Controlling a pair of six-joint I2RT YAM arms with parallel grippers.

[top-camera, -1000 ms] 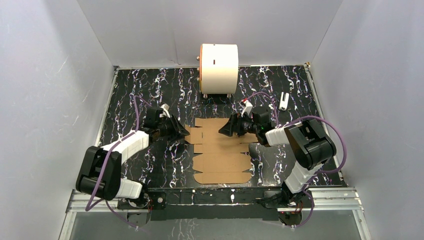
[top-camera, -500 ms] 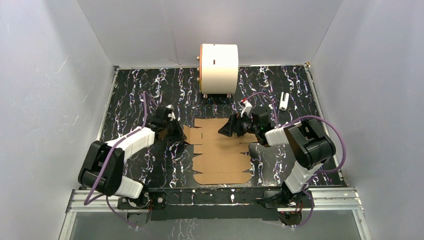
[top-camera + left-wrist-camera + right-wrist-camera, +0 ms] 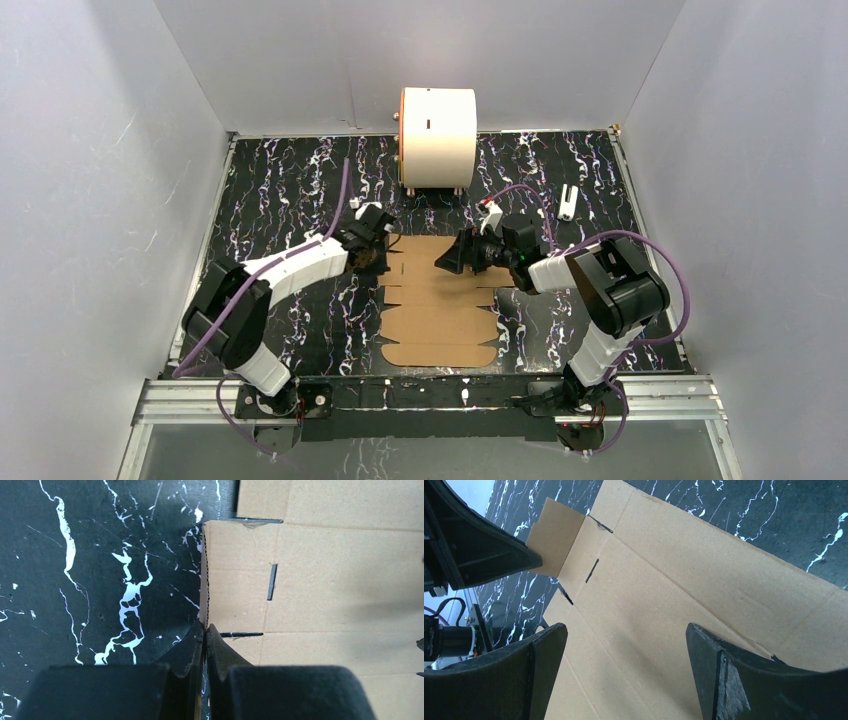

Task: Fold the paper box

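Top external view had the paper box (image 3: 440,310) lying mid-table as a flat die-cut sheet of matte brown cardboard, with crease lines, thin slots and rounded tabs; the table (image 3: 280,180) under it was glossy black with white marble veins. The left gripper (image 3: 205,628) was pinched fully closed on the sheet's left side flap (image 3: 555,540), which stood up thin and edge-on; the right gripper (image 3: 624,630) was spread wide over the sheet's far part, holding nothing. A smooth white cylinder (image 3: 438,135) with an orange rim sat behind the sheet, apart from it; marbled surface showed on both sides of the cardboard, out to the plain white walls (image 3: 120,200).
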